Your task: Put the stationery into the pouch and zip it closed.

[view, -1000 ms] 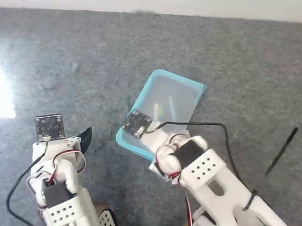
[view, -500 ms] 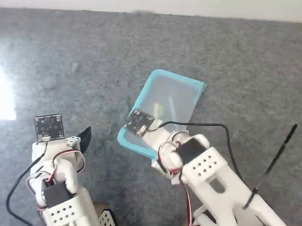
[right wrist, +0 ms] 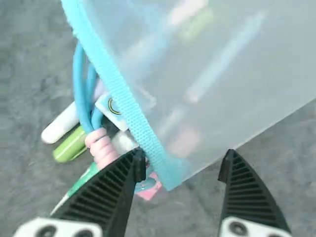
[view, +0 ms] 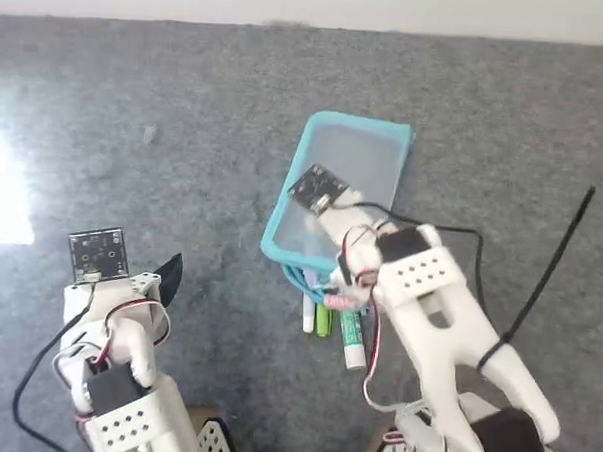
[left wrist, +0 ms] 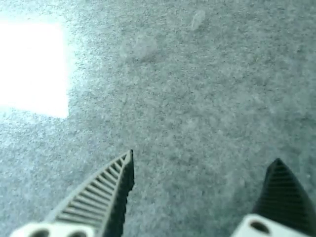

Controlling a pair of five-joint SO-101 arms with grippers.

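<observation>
The translucent pouch [view: 364, 164] with a teal zip border lies tilted at the table's middle. Its open end faces the near edge, and several pens [view: 322, 315] and a white-green stick [view: 353, 340] poke out there. In the right wrist view the pouch [right wrist: 222, 74] has stationery showing dimly through it. A white pen and a green marker [right wrist: 69, 143] stick out beside a pink coiled piece [right wrist: 101, 145]. My right gripper [right wrist: 182, 170] is open and straddles the pouch's near corner. My left gripper [left wrist: 202, 163] hangs open over bare grey table at the near left.
The table is grey felt-like cloth with a bright glare patch [view: 3, 188] at the left edge. A black cable [view: 549, 277] sticks up from the right arm at the right. A white wall runs along the far edge.
The right arm has swung forward over the pouch. The pouch has shifted right and turned, and pens now show spilling from its near end. The left arm has stayed still.
</observation>
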